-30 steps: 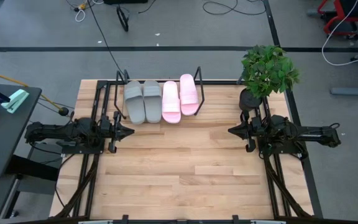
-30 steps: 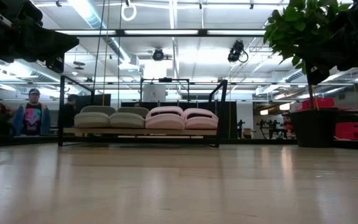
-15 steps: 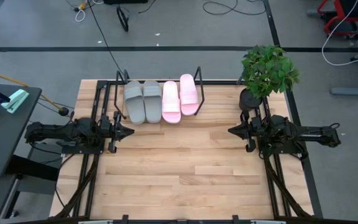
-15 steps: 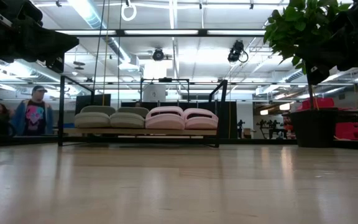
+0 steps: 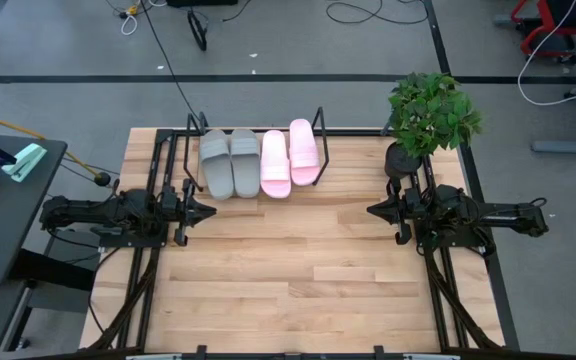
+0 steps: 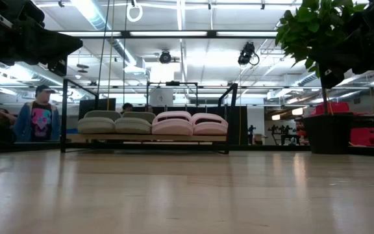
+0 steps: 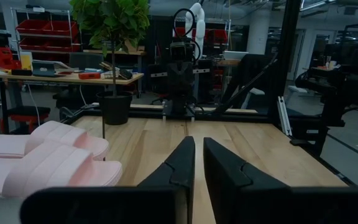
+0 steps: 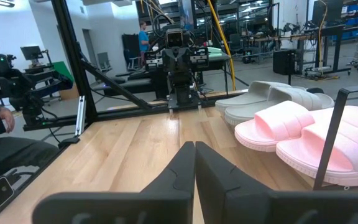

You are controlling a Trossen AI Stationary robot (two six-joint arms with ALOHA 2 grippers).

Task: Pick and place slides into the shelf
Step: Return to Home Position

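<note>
Only people in the low view's background have shifted; all else is unchanged.

High view: two grey foam slides [image 5: 224, 163] and two pale pink foam slides [image 5: 290, 157] fill the black wire shelf [image 5: 322, 130], upper centre. Placement is judged complete, with only parking left. The left gripper [image 5: 208, 210] sits mid-left and the right gripper [image 5: 371, 210] mid-right, both clear of it.

Low view: this view alone confirms all four sit level.

Left wrist view: fingers a slit apart, empty.

Right wrist view: fingers touching, empty.
</note>
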